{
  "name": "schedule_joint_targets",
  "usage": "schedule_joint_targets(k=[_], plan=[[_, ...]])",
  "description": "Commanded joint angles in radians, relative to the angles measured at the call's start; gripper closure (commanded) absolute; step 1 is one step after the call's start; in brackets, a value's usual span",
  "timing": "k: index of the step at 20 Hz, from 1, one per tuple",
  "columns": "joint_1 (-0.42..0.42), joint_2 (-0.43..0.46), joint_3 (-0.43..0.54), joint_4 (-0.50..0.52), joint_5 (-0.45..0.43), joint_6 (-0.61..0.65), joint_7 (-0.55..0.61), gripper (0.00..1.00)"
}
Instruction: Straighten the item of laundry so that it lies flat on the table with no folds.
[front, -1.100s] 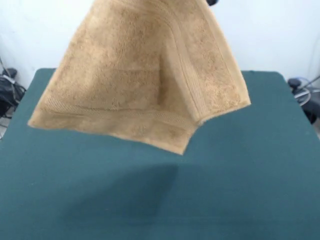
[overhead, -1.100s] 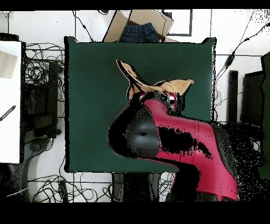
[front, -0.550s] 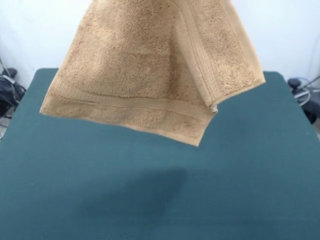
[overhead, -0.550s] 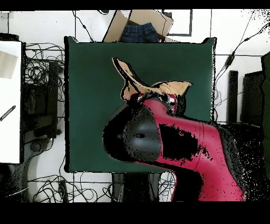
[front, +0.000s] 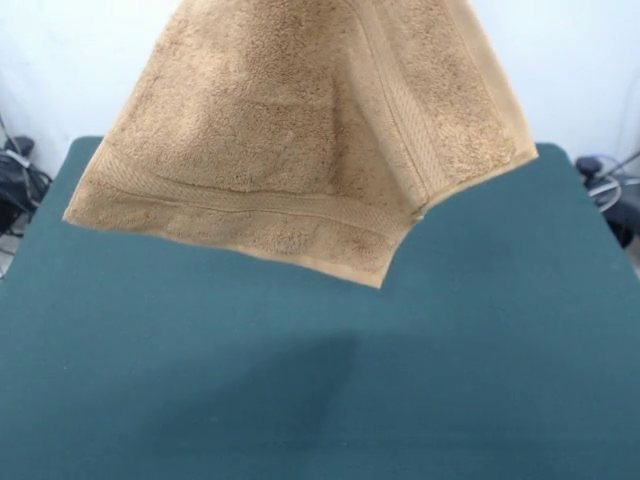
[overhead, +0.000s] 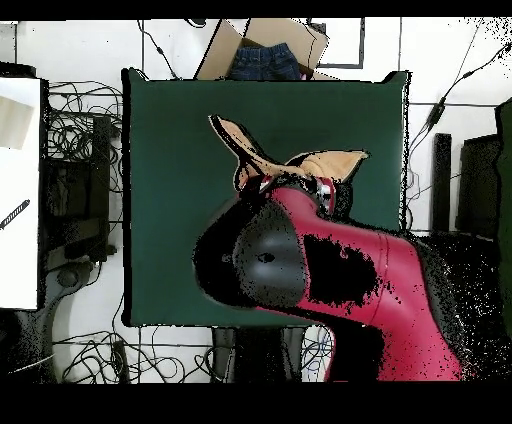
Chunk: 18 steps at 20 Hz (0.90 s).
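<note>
The item of laundry (front: 290, 150), a tan-orange terry towel with woven border bands, hangs in the air from above the front view's top edge. It is clear of the dark green table (front: 480, 380) and casts a faint shadow on it. One side is folded over, so a border band runs down its middle, and its lowest corner points down at the centre. In the overhead view the red and black arm (overhead: 330, 270) covers most of the towel (overhead: 335, 160); only tan flaps stick out past the wrist. The gripper's fingers are hidden in both views, under the arm and above the towel's top.
A cardboard box holding blue jeans (overhead: 265, 55) sits just past the table's far edge in the overhead view. Cables and dark gear (overhead: 75, 190) lie on the floor along the table's sides. A white surface (overhead: 20, 190) stands at the left.
The hanging towel has swung and spread: its lower left corner has drifted left and its right corner slightly outward. In the overhead view the arm's elbow has shifted a little left.
</note>
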Motion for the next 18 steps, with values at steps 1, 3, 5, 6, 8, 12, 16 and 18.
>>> schedule_joint_targets(k=[1,3,5,6,8,12,16,18], plan=[[-0.004,0.023,0.019,0.106,0.059,-0.052,0.164,1.00],[-0.023,0.028,0.034,0.124,0.075,-0.066,0.134,1.00],[-0.047,0.032,0.055,0.143,0.097,-0.072,0.088,1.00],[-0.066,0.031,0.068,0.163,0.114,-0.077,0.053,1.00],[-0.094,0.033,0.093,0.198,0.144,-0.105,0.013,1.00],[-0.122,0.038,0.136,0.242,0.159,-0.183,-0.013,1.00],[-0.267,-0.004,0.351,0.368,0.215,-0.422,-0.117,1.00],[-0.283,-0.010,0.380,0.376,0.204,-0.430,-0.094,1.00]])
